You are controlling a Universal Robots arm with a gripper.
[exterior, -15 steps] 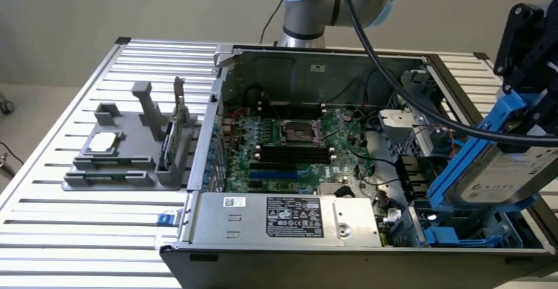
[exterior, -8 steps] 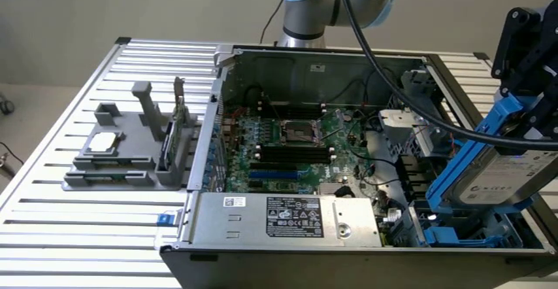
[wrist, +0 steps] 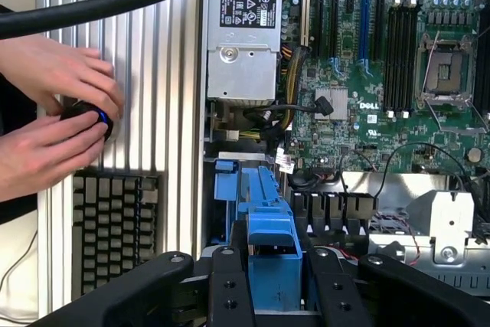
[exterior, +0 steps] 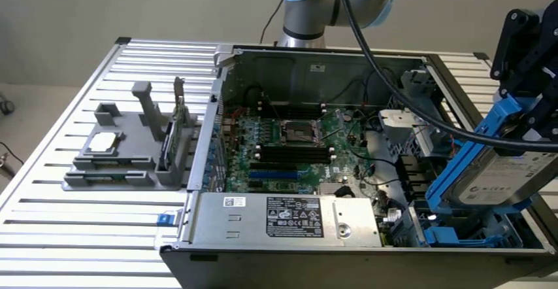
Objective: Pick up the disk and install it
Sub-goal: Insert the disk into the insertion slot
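Item: hard disk (exterior: 510, 171), blue carrier. Pickup done: end effector (exterior: 534, 109) is clamping it, tilted, above the drive bay (exterior: 458, 237) at the computer case's (exterior: 323, 63) five o'clock corner. Seating is pending.

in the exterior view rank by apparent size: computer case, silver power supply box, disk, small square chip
1. computer case
2. silver power supply box and disk, too alike to rank
3. small square chip

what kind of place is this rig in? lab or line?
Probably a robotics lab bench, not a production line: the gripper holds the disk at an open PC case on a slatted metal table, and a person's hands work a small black device beside a keyboard.
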